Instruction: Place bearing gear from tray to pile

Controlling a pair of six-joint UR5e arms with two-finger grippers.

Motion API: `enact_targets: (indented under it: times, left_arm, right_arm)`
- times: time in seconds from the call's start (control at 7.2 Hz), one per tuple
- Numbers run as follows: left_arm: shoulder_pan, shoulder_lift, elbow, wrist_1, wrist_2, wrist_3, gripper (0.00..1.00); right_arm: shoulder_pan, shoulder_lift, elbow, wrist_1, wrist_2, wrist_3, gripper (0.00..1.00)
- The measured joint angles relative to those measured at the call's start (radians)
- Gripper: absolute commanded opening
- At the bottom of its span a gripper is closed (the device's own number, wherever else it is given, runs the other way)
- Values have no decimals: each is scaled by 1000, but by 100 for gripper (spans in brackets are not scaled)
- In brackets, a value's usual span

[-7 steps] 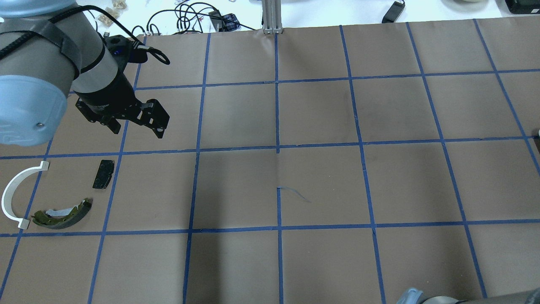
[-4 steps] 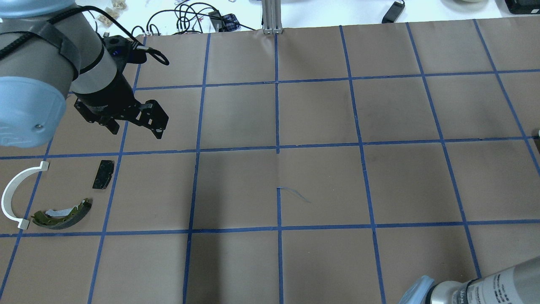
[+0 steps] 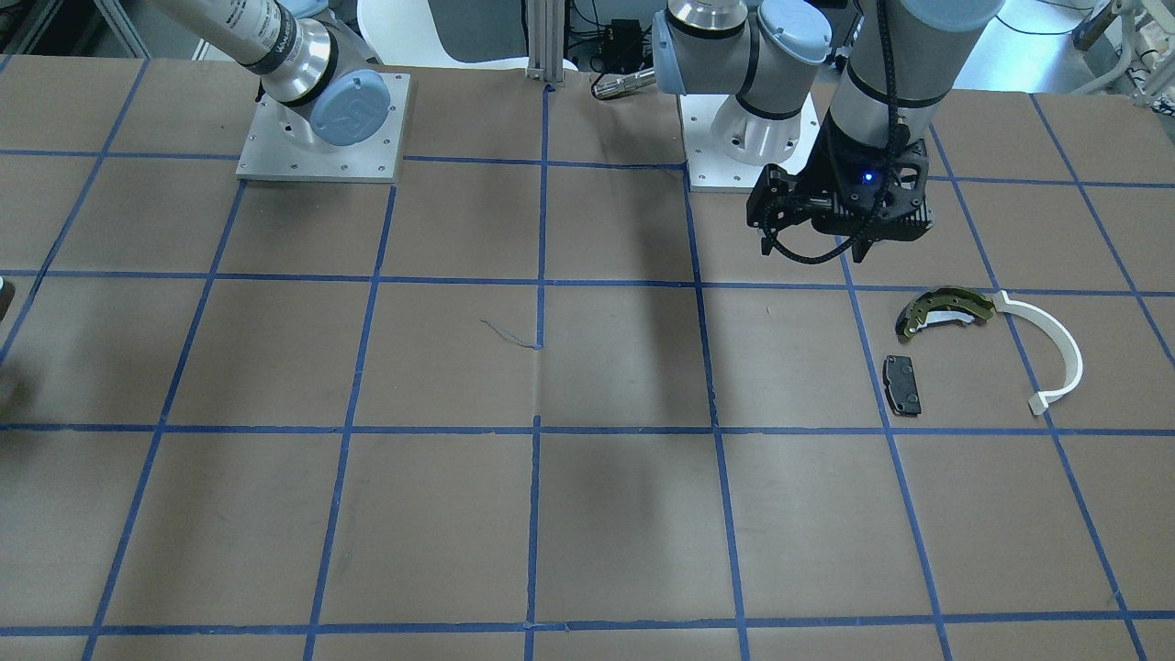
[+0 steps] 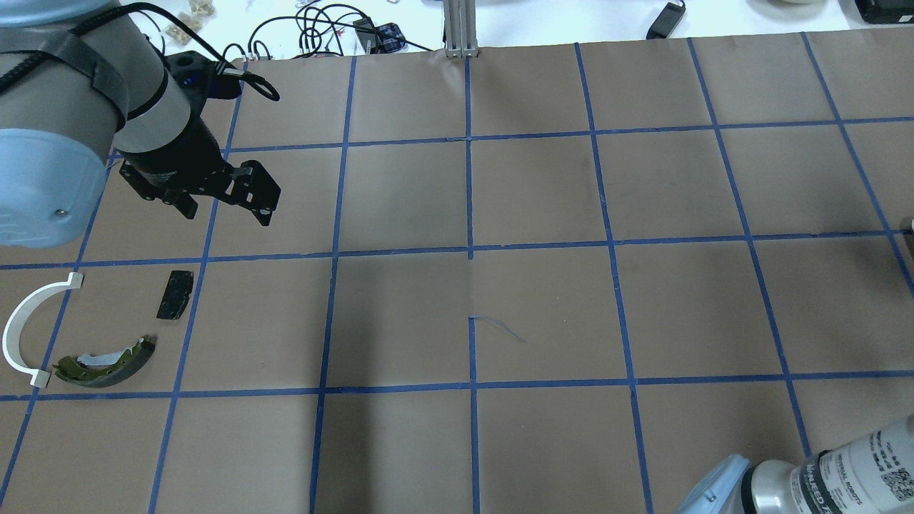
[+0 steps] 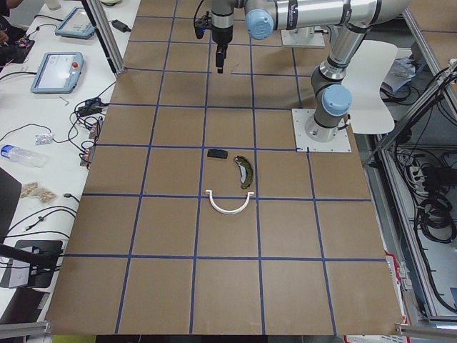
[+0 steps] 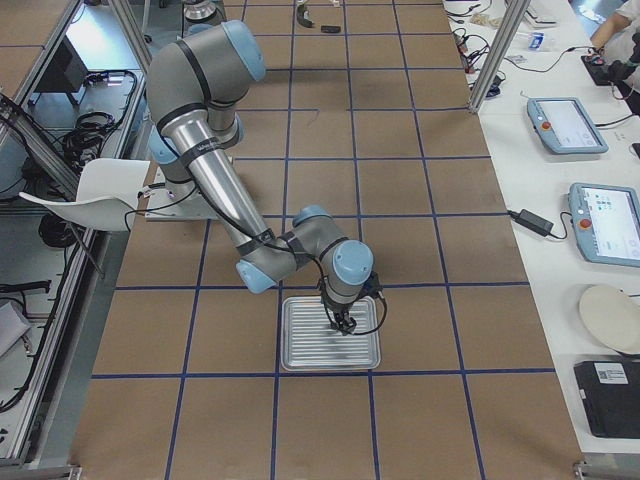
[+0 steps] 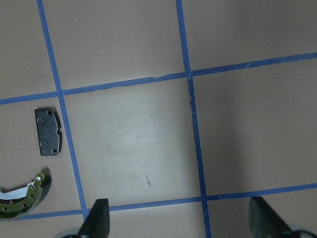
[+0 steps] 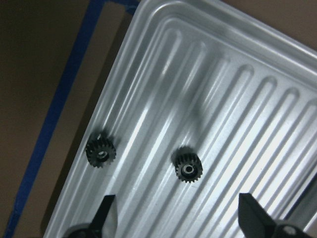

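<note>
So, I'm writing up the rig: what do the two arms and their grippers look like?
Both arms are silver-grey tubes with pale blue joint caps. The left arm carries a black braided cable strapped along it and a small blue light at its wrist. The right arm bears a printed label. The left gripper and right gripper are black, each with two fingers.

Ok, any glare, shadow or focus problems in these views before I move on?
Right wrist view: glare streaks the ribbed tray, though the edge gear and middle gear read sharp; the right claw is soft at the frame's bottom. Overhead view: broad soft shadows band the table. Left wrist view: pale hotspot mid-frame, black pad crisp.
</note>
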Motion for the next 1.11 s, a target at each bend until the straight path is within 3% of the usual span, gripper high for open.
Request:
enact_targets:
  times: [0.28, 0.97, 1.11]
  left_arm:
    - [3, -4, 0, 11, -2, -2, 100]
    - [-9, 10, -1, -7, -6, -1, 100]
    - [-11, 18, -2, -23, -22, -1, 100]
  right_arm:
    - [-11, 23, 0, -11, 5, -17, 76]
    - [-12, 57, 2, -63, 24, -34, 60]
    - [-12, 60, 2, -68, 24, -34, 43]
